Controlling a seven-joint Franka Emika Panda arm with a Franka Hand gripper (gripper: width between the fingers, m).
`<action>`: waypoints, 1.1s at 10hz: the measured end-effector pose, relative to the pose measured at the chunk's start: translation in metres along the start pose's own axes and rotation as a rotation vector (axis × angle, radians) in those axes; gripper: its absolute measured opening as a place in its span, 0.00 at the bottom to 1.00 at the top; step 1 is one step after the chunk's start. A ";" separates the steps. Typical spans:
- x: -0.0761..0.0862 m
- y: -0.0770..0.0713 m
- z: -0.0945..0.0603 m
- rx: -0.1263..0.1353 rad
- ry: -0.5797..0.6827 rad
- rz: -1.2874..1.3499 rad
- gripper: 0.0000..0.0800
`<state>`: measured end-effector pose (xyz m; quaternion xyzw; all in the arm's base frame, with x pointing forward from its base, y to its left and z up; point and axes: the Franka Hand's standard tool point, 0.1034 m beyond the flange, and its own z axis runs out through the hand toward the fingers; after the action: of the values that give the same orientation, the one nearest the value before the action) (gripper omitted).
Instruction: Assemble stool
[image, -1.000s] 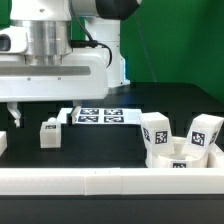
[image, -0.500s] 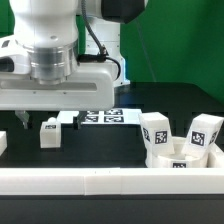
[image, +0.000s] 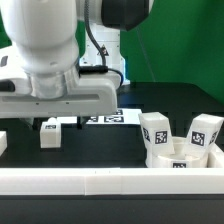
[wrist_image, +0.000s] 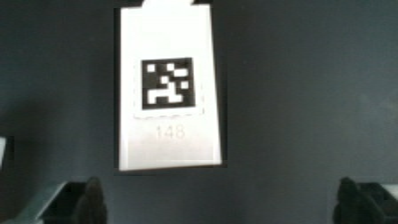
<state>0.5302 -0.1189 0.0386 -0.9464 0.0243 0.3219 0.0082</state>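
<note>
A white stool leg (wrist_image: 173, 85) with a black-and-white tag lies flat on the black table, just ahead of my open, empty gripper (wrist_image: 222, 205); the two dark fingertips (wrist_image: 75, 200) stand wide apart. In the exterior view the same leg (image: 50, 133) sits under my hand (image: 60, 98), whose fingers are visible there. The round seat disc (image: 180, 160) lies at the exterior view's right, with two tagged legs (image: 155, 132) (image: 203, 133) standing at it.
The marker board (image: 112, 118) lies flat behind the leg. A long white border rail (image: 110, 180) runs along the front. Another small white part (image: 3, 142) sits at the exterior view's far left. A green wall stands behind.
My arm has come forward and lower, toward the exterior view's right, and my hand now hangs over the lone leg and covers part of the marker board.
</note>
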 end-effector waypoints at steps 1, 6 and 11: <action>0.000 0.004 0.003 0.000 -0.043 0.019 0.81; -0.012 0.009 0.026 0.011 -0.400 0.042 0.81; -0.009 0.001 0.032 -0.005 -0.430 0.011 0.78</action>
<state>0.5036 -0.1182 0.0183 -0.8559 0.0264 0.5164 0.0093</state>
